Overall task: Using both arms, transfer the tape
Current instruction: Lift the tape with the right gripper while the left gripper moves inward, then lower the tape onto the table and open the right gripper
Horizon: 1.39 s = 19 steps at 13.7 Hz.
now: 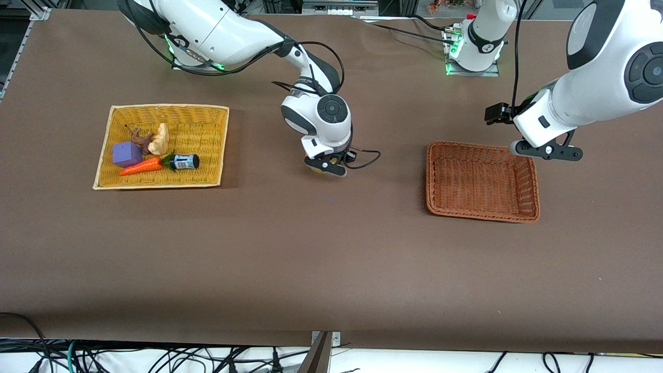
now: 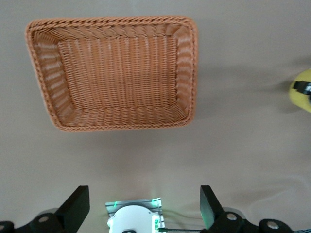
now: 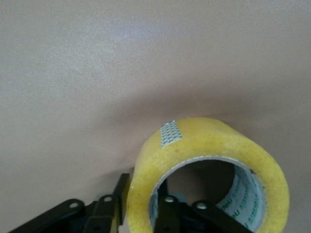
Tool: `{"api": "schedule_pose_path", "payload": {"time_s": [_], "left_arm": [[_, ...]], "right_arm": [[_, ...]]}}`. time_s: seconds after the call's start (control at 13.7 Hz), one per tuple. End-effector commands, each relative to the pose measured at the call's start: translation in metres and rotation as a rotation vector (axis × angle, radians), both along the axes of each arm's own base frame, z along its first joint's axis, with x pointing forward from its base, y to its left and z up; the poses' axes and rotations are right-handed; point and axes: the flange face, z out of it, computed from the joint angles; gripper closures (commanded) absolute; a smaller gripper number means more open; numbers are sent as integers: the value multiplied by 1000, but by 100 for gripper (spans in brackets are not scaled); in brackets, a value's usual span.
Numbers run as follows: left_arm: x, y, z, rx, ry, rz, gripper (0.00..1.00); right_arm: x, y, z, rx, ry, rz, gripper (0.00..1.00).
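The tape (image 3: 209,170) is held by the right end effector (image 1: 326,165) just above the bare bench (image 1: 311,259), between the yellow basket (image 1: 220,145) and the brown basket (image 1: 528,181). In the right wrist view, 1 finger is seen inside the roll's hole and the other against its outer face, so only 1 wall of the ring is pinched. The left end effector (image 2: 146,206) is held spread and empty over the brown basket's edge nearest the arm bases. The main risk is judged to lie in that thin grip: the roll could swing or slip round the 2 fingers if it is moved sharply, and if it were dropped on its edge it could roll away across the bench. A handover could also go wrong if the left fingers were closed before being lined up with a free part of the ring, since the roll might then be knocked out of the right grip, or the 2 end effectors might be brought into collision. Release by the right arm before the left grip is firm would let the tape fall short of the brown basket. The purple block (image 1: 127,154), carrot (image 1: 141,166) and small bottle (image 1: 184,161) in the yellow basket lie well apart and are not thought to be at risk.
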Motion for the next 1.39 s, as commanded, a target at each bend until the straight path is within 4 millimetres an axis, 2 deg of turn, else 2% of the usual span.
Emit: {"api": "schedule_pose_path", "payload": {"time_s": [0.0,0.15,0.22,0.37,0.44,0.51,0.59,0.73,0.8,0.95,1.02,1.17,1.32], "left_arm": [[5,-16,10,-81,-38,3,0],[4,-31,11,-111,-41,-8,0],[4,-36,11,-115,-49,-14,0],[2,-48,13,-119,-64,-30,0],[4,-48,13,-123,-76,-30,0],[4,-48,13,-124,-79,-29,0],[5,-50,13,-124,-80,-30,0],[6,-62,9,-158,-82,-30,0],[5,-72,10,-172,-89,-23,0],[-2,-108,8,-160,-101,0,0],[-4,-123,3,-153,-102,16,0],[-9,-146,-4,-146,-96,13,0],[-12,-156,-11,-142,-85,-1,0]], "right_arm": [[4,6,6,-10,-41,24,0],[6,6,28,-23,-63,32,0],[9,6,46,-38,-68,34,0],[22,-1,92,-113,-64,64,0],[27,-16,122,-169,-54,183,0],[37,-40,148,-214,-30,293,0],[59,-74,174,-242,-17,349,0],[99,-144,225,-200,8,389,0],[120,-188,247,-181,24,421,0],[145,-262,269,-165,71,431,0],[153,-290,282,-165,67,412,0],[162,-334,298,-178,71,403,0],[167,-381,323,-203,66,435,0]]}}
